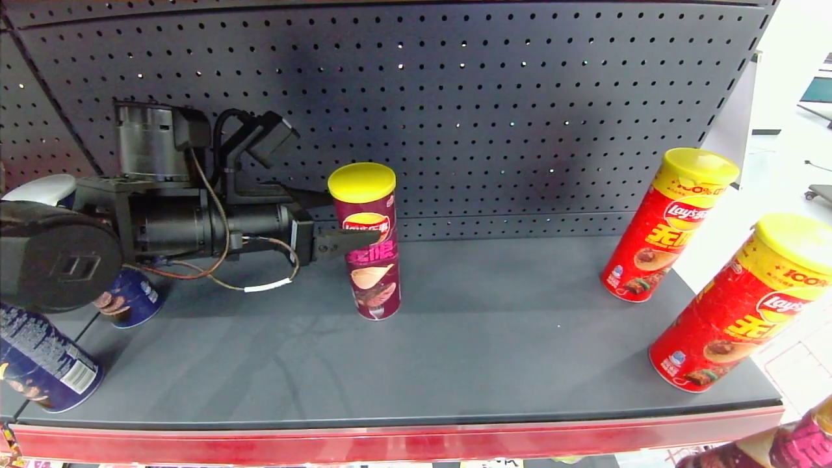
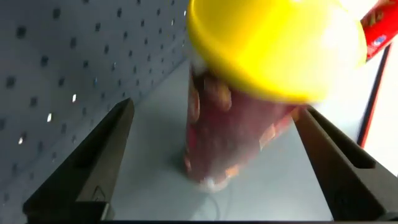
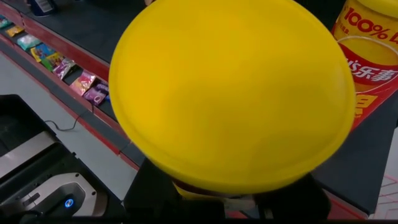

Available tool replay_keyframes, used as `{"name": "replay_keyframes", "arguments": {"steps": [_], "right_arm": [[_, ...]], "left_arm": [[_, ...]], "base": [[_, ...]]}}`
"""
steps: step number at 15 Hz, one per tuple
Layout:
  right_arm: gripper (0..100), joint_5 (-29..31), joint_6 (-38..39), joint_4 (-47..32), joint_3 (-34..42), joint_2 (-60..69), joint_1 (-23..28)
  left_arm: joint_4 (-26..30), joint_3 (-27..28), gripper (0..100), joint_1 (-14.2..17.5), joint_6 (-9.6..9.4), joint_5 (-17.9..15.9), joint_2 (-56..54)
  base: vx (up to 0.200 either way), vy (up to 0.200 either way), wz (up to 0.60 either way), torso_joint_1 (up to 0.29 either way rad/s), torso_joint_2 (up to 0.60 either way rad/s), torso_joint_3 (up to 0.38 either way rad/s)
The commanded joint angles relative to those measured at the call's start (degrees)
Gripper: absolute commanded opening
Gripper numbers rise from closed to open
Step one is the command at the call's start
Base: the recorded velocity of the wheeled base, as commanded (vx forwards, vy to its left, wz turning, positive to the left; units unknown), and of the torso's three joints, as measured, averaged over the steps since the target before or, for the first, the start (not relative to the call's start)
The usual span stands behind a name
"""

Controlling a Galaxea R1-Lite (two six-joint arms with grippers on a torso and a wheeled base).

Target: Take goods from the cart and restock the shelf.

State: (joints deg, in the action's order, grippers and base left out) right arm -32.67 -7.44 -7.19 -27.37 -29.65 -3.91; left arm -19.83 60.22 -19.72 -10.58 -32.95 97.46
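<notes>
**Shelf (image 1: 520,338) carries purple can (image 1: 365,250) between wide fingers of left hand (image 1: 354,218); right hand (image 3: 224,202) grips second can (image 3: 230,93)**

The purple can, topped by a yellow lid, stands upright on the grey shelf. It is about midway along the shelf's width and nearer the pegboard back panel (image 1: 520,97) than the front. The left hand comes in from the robot's left, level with the can's upper half. Its two black fingers (image 2: 93,168) are spread wide, one on each side of the can. In the left wrist view, bare shelf shows between the can's body and the finger on the pegboard side. The other finger is close beside the can, and whether it touches cannot be told.

The right hand is low at the robot's right, out past the shelf's red front edge (image 1: 390,442). It is closed on the second can, whose yellow lid looms large in the right wrist view, with dark finger parts showing under the lid on both sides. The head view catches this can's purple body at its lower right corner.

At the shelf's right end stand a rear red can (image 1: 669,224) and a front red can (image 1: 741,305), both yellow-lidded. They are apart from each other and well apart from the purple can. At the left end are a front blue can (image 1: 45,364) and a rear blue can (image 1: 133,299), the latter partly behind the left arm. In the right wrist view, small colourful packets (image 3: 62,68) lie in a row below the red edge.
</notes>
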Motion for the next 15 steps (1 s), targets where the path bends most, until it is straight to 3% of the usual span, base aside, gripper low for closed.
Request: {"name": "replay_keyframes", "arguments": {"steps": [1, 8, 9, 14, 15], "right_arm": [[0, -0.02, 0.05, -0.01, -0.05, -0.15, -0.04], [0, 0.06, 0.05, -0.10, 0.03, -0.41, -0.04], [0, 0.06, 0.05, -0.01, 0.03, -0.41, -0.04], [0, 0.06, 0.05, -0.01, -0.32, -0.50, -0.04], [0, -0.02, 0.05, -0.01, -0.41, -0.50, -0.04]], "left_arm": [[-0.03, 1.83, 100, -1.19, 0.12, 0.17, 2.91], [0.15, 1.65, 100, -2.69, 0.47, -0.01, 3.43], [0.15, 1.57, 0, -2.86, 0.47, -0.01, 3.35], [0.32, -1.69, 0, -4.97, 0.56, -0.18, 0.53], [0.32, -4.76, 0, -5.76, 0.56, -0.80, -1.66]], "base": [[0.000, 0.000, 0.00, 0.000, 0.00, 0.000], [0.000, 0.000, 0.00, 0.000, 0.00, 0.000], [0.000, 0.000, 0.00, 0.000, 0.00, 0.000], [0.000, 0.000, 0.00, 0.000, 0.00, 0.000], [0.000, 0.000, 0.00, 0.000, 0.00, 0.000]]}}
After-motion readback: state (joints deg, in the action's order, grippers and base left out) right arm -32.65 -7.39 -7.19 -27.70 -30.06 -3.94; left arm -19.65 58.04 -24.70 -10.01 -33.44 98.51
